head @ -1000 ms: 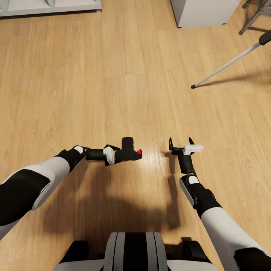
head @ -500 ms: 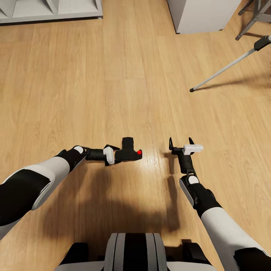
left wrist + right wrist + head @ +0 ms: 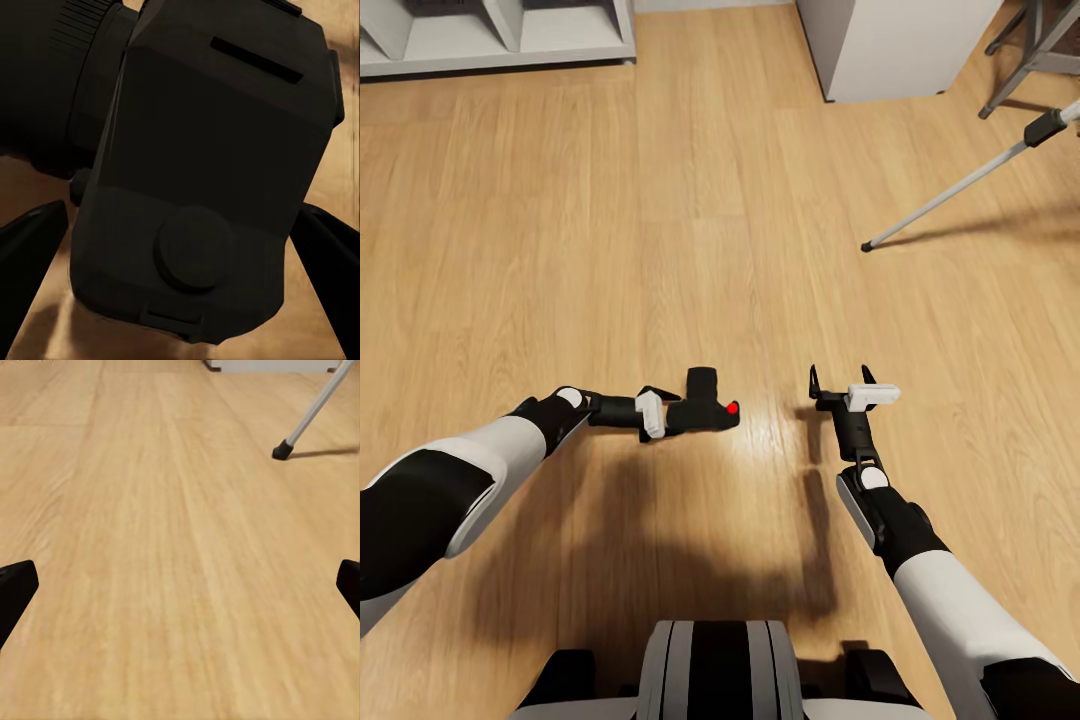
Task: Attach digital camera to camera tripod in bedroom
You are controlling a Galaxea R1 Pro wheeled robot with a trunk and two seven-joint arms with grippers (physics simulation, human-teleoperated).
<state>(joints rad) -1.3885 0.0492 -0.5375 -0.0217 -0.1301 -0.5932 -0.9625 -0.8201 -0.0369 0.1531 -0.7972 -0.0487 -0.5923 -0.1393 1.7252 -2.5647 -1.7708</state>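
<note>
Between the earlier head pictures and this one the whole view slid, so the camera tripod (image 3: 970,185) leg and the grey shelf (image 3: 500,35) sat lower in frame, which read as the robot rolling toward the tripod with attachment not yet begun. The left gripper (image 3: 678,412) was pinched on the digital camera (image 3: 705,405), carried above the wood floor (image 3: 660,250) well apart from the tripod. The right gripper (image 3: 842,378) hung spread wide, holding nothing.
</note>
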